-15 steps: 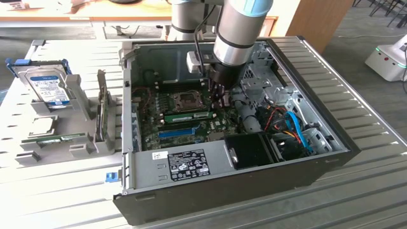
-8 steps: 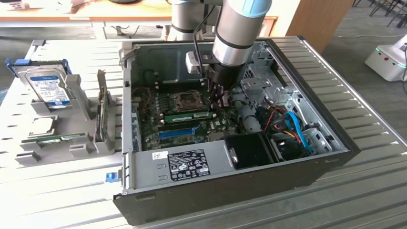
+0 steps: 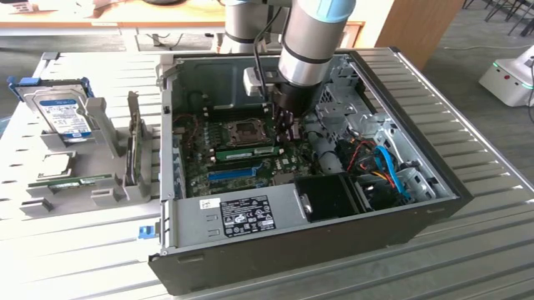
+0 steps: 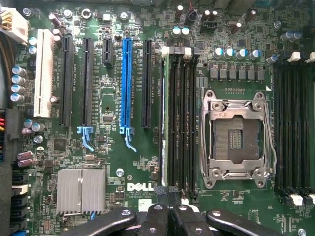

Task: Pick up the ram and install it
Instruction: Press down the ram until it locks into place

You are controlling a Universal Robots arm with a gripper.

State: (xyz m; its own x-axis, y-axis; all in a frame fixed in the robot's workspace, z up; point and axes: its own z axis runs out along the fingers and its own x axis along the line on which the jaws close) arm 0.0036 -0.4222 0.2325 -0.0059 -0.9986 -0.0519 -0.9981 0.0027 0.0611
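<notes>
Ram (image 3: 249, 152) on the motherboard (image 4: 110, 162) inside the open case (image 3: 292, 262), claw (image 4: 166, 191) pressed together at its end.

Exterior view high and oblique, looking down into the open computer case (image 3: 276, 244), at middle distance, wrist view close over the motherboard (image 4: 108, 98), facing straight onto it, both sharing processor socket (image 3: 247, 130) and blue slot (image 3: 231, 174).

black metal tool (image 4: 165, 196): linkage cut by picture edge
white printed sticker (image 3: 242, 215): text too small to read
</notes>
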